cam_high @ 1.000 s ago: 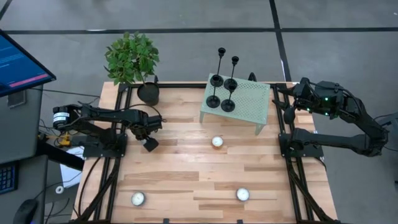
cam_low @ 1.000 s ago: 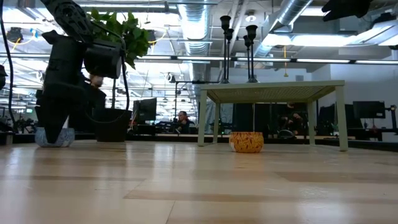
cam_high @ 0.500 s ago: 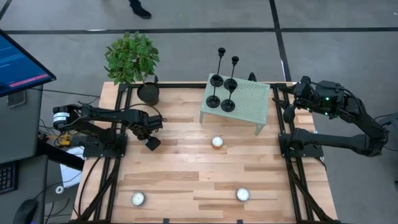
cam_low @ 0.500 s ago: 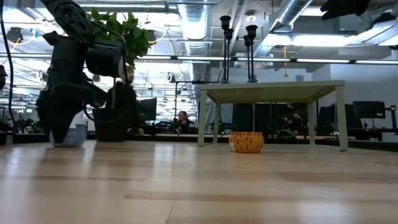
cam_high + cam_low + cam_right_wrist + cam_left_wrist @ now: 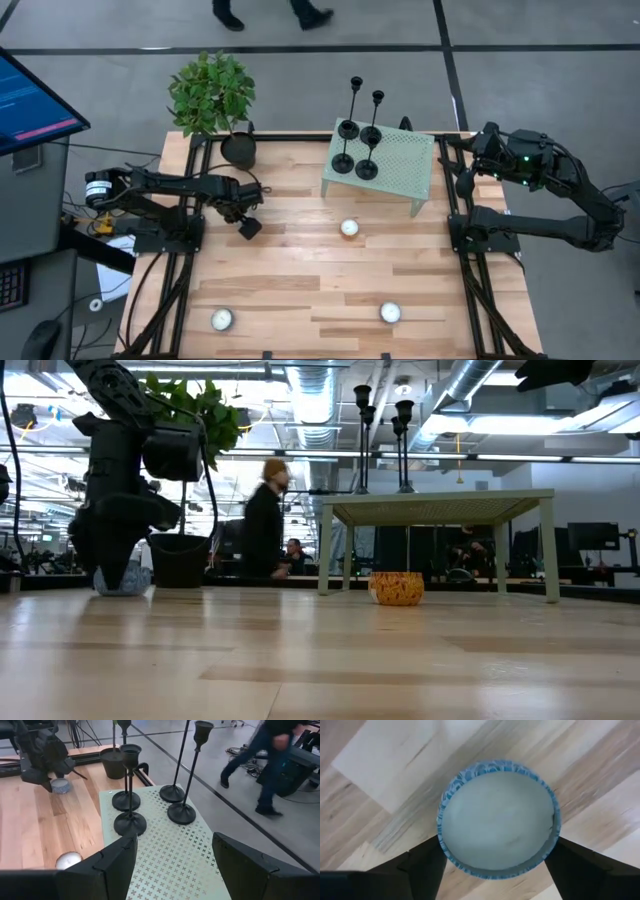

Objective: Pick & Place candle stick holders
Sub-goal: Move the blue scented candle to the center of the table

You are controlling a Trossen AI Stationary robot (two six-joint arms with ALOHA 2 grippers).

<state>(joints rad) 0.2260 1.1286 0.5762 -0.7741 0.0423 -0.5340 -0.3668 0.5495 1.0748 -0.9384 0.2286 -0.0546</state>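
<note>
Four black candle stick holders stand by their disc bases on a pale green perforated stand at the table's far side; they also show in the right wrist view. My right gripper is open and empty, raised past the stand's right end. My left gripper is at the table's left, shut on a blue-patterned tealight, well left of the stand. My left gripper pinches the tealight's round side wall between its two fingers, one on each opposite side. The fingers point down from above. The tealight stands upright, and in the low view its bottom seems to be on the table top.
A black plant pot with a green plant stands at the far left. An orange tealight lies in front of the stand, and two white tealights lie near the front edge. A person walks behind the table.
My left gripper has gone a little toward the table's right edge, still shut on the blue tealight, which has slid along the table with it and stayed upright. A person has walked into view behind the table.
</note>
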